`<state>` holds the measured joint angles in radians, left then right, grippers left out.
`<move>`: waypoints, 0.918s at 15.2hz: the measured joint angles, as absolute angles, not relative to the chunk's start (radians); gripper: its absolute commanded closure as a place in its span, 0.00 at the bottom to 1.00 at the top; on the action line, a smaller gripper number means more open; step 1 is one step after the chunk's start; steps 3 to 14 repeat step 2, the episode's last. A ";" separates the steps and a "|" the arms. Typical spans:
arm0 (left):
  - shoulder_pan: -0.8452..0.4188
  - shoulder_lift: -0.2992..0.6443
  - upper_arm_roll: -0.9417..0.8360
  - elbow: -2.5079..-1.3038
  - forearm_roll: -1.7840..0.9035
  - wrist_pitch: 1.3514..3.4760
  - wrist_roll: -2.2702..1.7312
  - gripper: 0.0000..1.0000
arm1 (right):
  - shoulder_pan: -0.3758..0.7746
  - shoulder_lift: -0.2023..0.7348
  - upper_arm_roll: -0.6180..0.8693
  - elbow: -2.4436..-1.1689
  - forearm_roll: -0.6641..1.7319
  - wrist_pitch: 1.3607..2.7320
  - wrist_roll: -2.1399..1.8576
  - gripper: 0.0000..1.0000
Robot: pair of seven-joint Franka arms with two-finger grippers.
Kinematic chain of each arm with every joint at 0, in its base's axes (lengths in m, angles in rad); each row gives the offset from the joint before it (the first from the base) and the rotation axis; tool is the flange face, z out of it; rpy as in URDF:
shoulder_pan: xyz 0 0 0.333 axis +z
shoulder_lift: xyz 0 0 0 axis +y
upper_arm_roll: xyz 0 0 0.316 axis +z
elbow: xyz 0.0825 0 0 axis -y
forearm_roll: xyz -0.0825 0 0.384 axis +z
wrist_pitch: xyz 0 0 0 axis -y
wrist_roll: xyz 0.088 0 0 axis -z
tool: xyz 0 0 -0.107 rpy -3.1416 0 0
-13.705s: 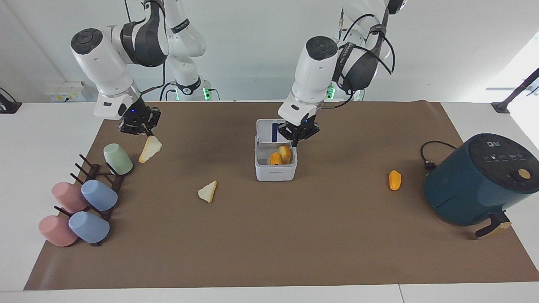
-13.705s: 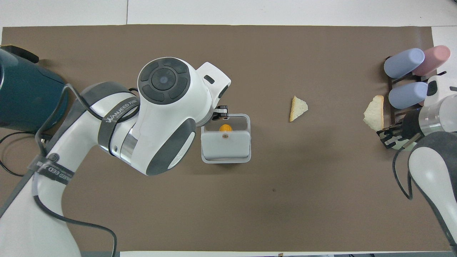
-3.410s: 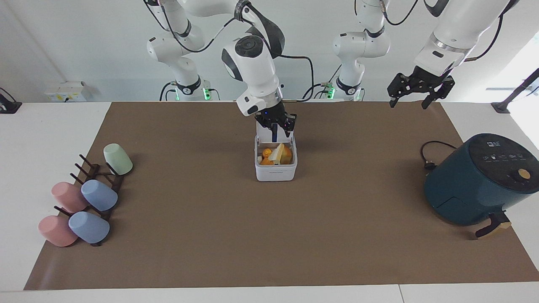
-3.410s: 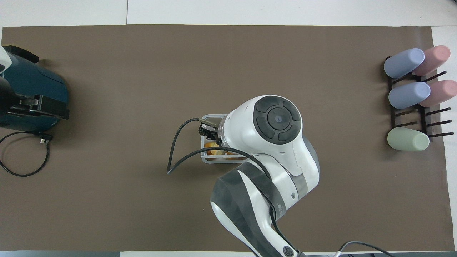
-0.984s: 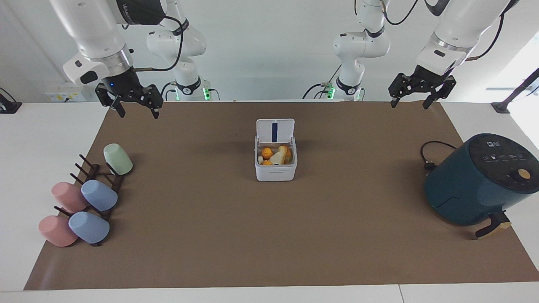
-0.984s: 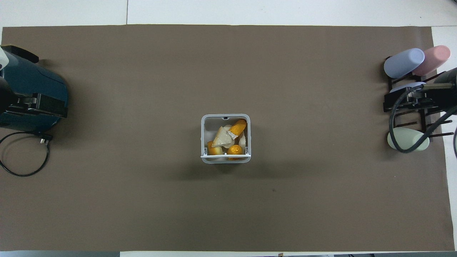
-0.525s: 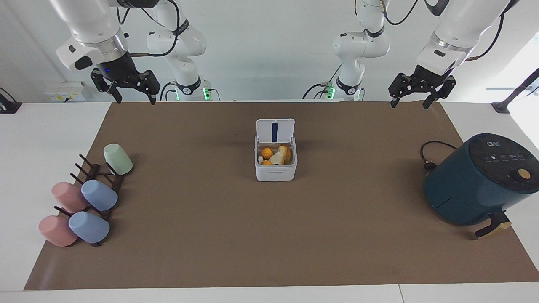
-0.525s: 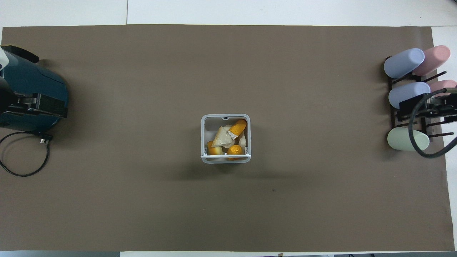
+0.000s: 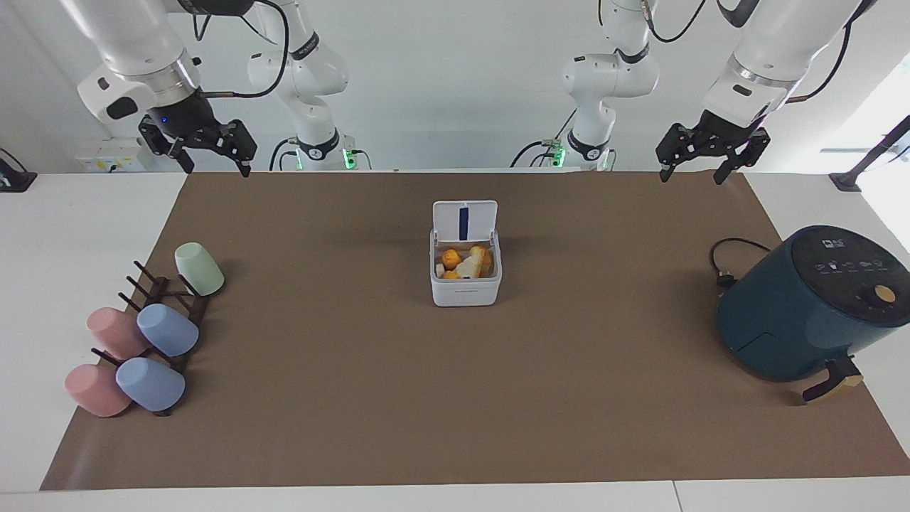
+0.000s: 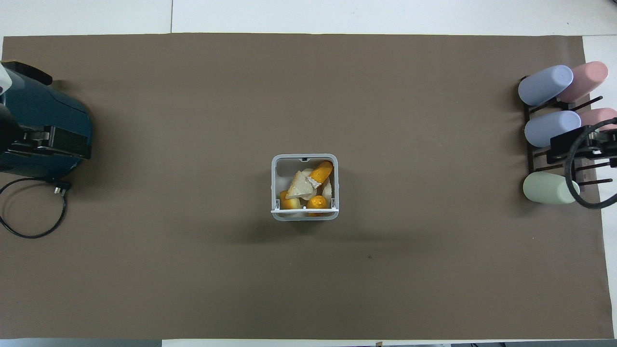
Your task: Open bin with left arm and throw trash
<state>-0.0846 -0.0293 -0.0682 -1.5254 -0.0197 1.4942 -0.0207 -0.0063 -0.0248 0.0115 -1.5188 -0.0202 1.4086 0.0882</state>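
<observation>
The white bin (image 9: 466, 288) stands mid-mat with its lid (image 9: 465, 220) hinged upright, blue stripe showing. Inside lie the trash pieces: pale bread (image 10: 299, 185) and orange food (image 10: 321, 170), also seen in the facing view (image 9: 466, 263). My left gripper (image 9: 693, 172) is open and empty, raised over the mat edge at the left arm's end; in the overhead view (image 10: 50, 143) it covers the air fryer. My right gripper (image 9: 215, 166) is open and empty, raised over the mat corner at the right arm's end; in the overhead view (image 10: 581, 142) it covers the cup rack.
A dark teal air fryer (image 9: 807, 306) with its cable (image 9: 724, 264) stands at the left arm's end. A dark rack with several pastel cups (image 9: 153, 323) stands at the right arm's end, also seen in the overhead view (image 10: 549, 125).
The bread pieces and the orange piece went from the mat into the bin. My right gripper has left the bin, open, rising toward the right arm's end. The left arm has also left the bin.
</observation>
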 measured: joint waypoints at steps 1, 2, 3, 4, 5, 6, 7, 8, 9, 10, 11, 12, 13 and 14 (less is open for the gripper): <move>-0.085 -0.029 -0.068 -1.525 -0.020 1.494 -0.021 0.00 | -0.006 -0.027 0.012 -1.522 -0.020 1.409 0.088 0.00; -0.085 -0.029 -0.068 -1.525 -0.020 1.494 -0.021 0.00 | -0.006 -0.028 0.012 -1.523 -0.020 1.409 0.088 0.00; -0.085 -0.029 -0.068 -1.525 -0.020 1.494 -0.021 0.00 | -0.006 -0.028 0.012 -1.523 -0.020 1.409 0.088 0.00; -0.085 -0.029 -0.068 -1.525 -0.020 1.494 -0.021 0.00 | -0.006 -0.028 0.012 -1.523 -0.020 1.409 0.088 0.00; -0.085 -0.029 -0.068 -1.525 -0.020 1.494 -0.021 0.00 | -0.006 -0.028 0.012 -1.523 -0.020 1.409 0.088 0.00; -0.085 -0.029 -0.068 -1.525 -0.020 1.494 -0.021 0.00 | -0.006 -0.028 0.012 -1.523 -0.020 1.409 0.088 0.00; -0.085 -0.029 -0.068 -1.525 -0.020 1.494 -0.021 0.00 | -0.006 -0.028 0.012 -1.523 -0.020 1.409 0.088 0.00; -0.085 -0.029 -0.068 -1.525 -0.020 1.494 -0.021 0.00 | -0.006 -0.028 0.012 -1.523 -0.020 1.409 0.088 0.00; -0.085 -0.029 -0.068 -1.525 -0.020 1.494 -0.021 0.00 | -0.006 -0.028 0.012 -1.523 -0.020 1.409 0.088 0.00; -0.085 -0.029 -0.068 -1.525 -0.020 1.494 -0.021 0.00 | -0.006 -0.028 0.012 -1.523 -0.020 1.409 0.088 0.00; -0.085 -0.029 -0.068 -1.525 -0.020 1.494 -0.021 0.00 | -0.006 -0.028 0.012 -1.523 -0.020 1.409 0.088 0.00; -0.085 -0.029 -0.068 -1.525 -0.020 1.494 -0.021 0.00 | -0.006 -0.028 0.012 -1.523 -0.020 1.409 0.088 0.00; -0.085 -0.029 -0.068 -1.525 -0.020 1.494 -0.021 0.00 | -0.006 -0.028 0.012 -1.523 -0.020 1.409 0.088 0.00; -0.085 -0.029 -0.068 -1.525 -0.020 1.494 -0.021 0.00 | -0.006 -0.028 0.012 -1.523 -0.020 1.409 0.088 0.00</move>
